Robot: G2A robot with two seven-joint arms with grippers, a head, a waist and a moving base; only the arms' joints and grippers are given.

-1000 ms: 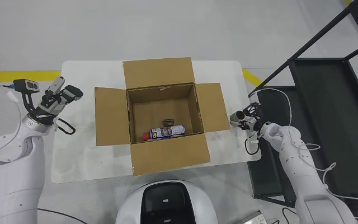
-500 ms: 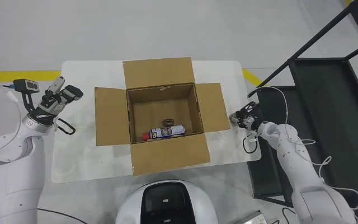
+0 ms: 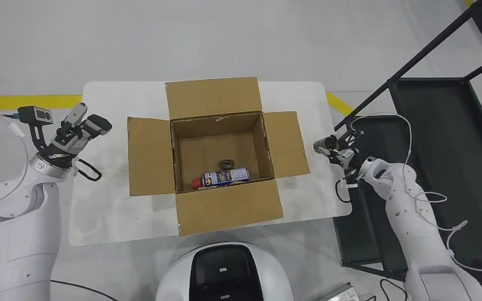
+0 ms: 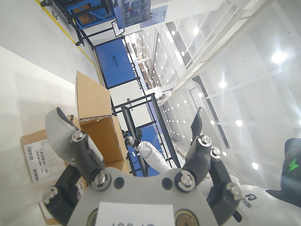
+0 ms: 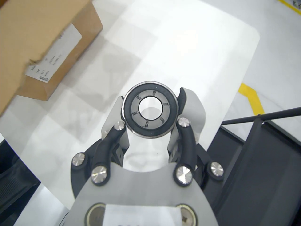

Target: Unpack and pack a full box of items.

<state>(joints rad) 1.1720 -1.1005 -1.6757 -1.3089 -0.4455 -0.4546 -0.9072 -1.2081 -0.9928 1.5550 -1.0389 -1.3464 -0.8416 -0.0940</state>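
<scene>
R gripper (image 5: 150, 112) clamped on bearing (image 5: 128, 116) by its rim, over table (image 3: 113, 211) edge beside box (image 3: 218, 128); prob. steel: dense, stiff, slick, so rim grip suits; L gripper (image 4: 128, 114) fingers apart, empty; 1 spray can (image 3: 224, 178) in box.

Left claw (image 4: 128, 115) tilts upward, its 2 fingers spread wide. Right claw (image 5: 151, 104) pinches a bearing ring (image 5: 128, 112) between its 2 fingers.
</scene>
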